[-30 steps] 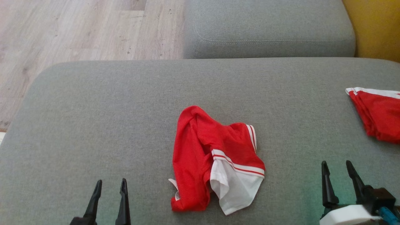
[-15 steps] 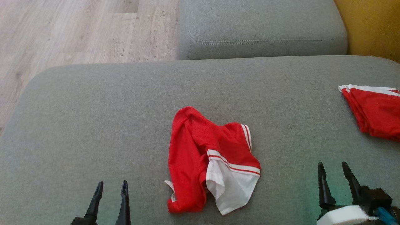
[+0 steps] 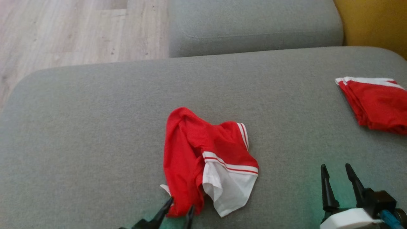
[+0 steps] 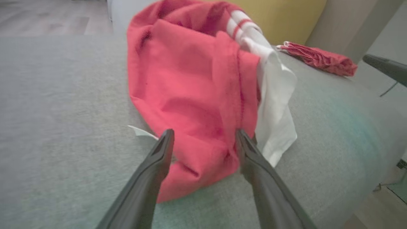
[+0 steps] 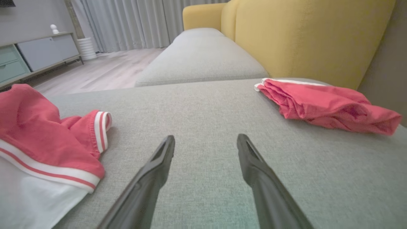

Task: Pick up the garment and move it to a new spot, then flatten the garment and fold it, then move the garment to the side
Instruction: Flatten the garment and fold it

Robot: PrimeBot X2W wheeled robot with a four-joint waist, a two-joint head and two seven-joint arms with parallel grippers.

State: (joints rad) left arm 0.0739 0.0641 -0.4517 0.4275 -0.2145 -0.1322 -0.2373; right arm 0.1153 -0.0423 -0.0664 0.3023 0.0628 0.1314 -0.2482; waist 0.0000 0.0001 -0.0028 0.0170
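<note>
Your head view is evenly lit by soft daylight and slightly smeared overall. There's a faint shadow under the garment (image 3: 203,159) and a green cast on the cushion (image 3: 295,197) by the right gripper (image 3: 334,165). Your left wrist view is blurry, with the garment close and soft. Right wrist view is sharper, edges bowed.

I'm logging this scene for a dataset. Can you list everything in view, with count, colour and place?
crumpled garment: 1, red with white panel and stripes, middle of the near cushion
second garment: 1, red with white trim, loosely folded, right side of the near cushion
near cushion: 1, grey, under both garments
far cushion: 1, grey, beyond the near cushion
sofa back: 1, yellow, far right
floor: 1, pale wood, far left
curtains: 1 set, pale grey, far end of the room
cabinet: 1, grey and green, left of the curtains
left gripper: 1, dark, open, fingers either side of the crumpled garment's near red edge
right gripper: 1, dark, open, over bare cushion, near right
</note>
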